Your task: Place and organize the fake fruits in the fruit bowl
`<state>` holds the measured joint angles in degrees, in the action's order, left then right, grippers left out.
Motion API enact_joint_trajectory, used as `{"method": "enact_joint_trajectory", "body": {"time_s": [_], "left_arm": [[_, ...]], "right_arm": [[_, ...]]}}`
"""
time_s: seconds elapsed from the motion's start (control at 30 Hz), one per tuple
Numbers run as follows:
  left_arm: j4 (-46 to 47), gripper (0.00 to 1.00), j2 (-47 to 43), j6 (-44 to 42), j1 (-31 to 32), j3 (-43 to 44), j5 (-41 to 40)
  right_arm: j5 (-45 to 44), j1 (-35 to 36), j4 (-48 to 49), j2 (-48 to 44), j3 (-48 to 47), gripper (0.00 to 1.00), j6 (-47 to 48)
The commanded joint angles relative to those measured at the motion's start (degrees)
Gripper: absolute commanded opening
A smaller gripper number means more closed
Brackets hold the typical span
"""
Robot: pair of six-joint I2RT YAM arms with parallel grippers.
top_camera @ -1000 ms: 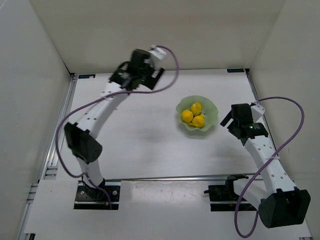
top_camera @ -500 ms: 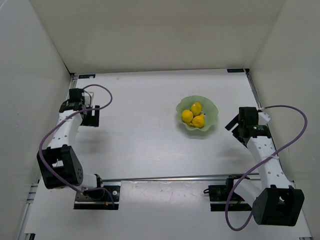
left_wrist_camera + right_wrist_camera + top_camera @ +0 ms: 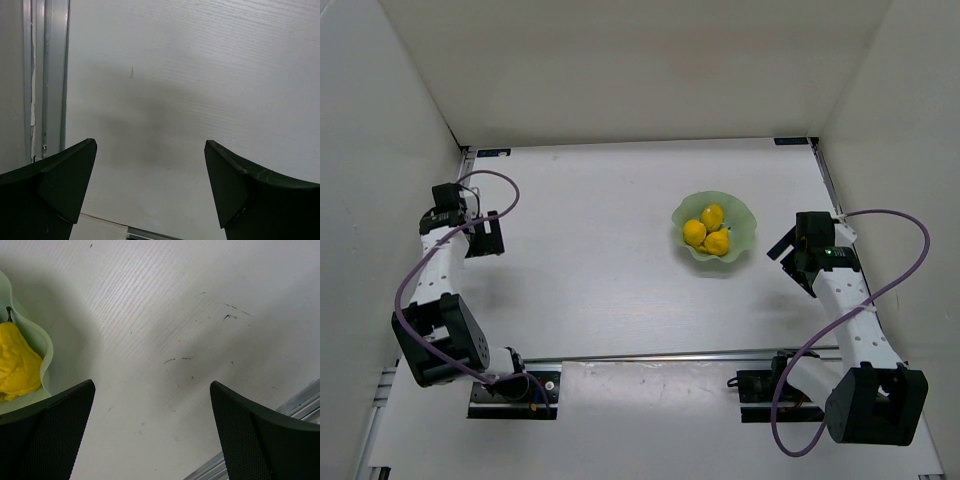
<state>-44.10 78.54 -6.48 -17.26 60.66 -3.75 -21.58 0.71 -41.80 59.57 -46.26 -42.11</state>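
Observation:
The pale green fruit bowl (image 3: 744,232) with a wavy rim stands right of the table's middle. Three yellow fake fruits (image 3: 706,233) lie together inside it. In the right wrist view the bowl's rim (image 3: 44,344) and one yellow pear-shaped fruit (image 3: 16,365) show at the left edge. My right gripper (image 3: 786,250) is open and empty, just right of the bowl; its jaws frame bare table in the right wrist view (image 3: 150,410). My left gripper (image 3: 486,238) is open and empty at the far left of the table; it shows over bare table in the left wrist view (image 3: 150,170).
White walls enclose the table on three sides. An aluminium rail (image 3: 448,228) runs along the left edge, also in the left wrist view (image 3: 47,75). Another rail (image 3: 660,357) crosses the near edge. Purple cables (image 3: 895,275) loop from both arms.
My left arm has swung from the back middle of the table down to the far left edge. My right arm has barely moved. The fruits have not moved.

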Motion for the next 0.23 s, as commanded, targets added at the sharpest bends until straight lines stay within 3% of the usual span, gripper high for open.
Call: {"method": "enact_joint_trajectory", "body": {"time_s": [0.0, 0.2], "left_arm": [[1.1, 1.0, -0.4, 1.4, -0.1, 2.1, 2.6], [1.1, 1.0, -2.6, 0.2, -0.1, 0.9, 8.4]], "right_arm": [[0.0, -0.3, 1.1, -0.1, 0.3, 1.0, -0.5], [3.3, -0.3, 4.5, -0.6, 0.8, 1.0, 0.9]]}}
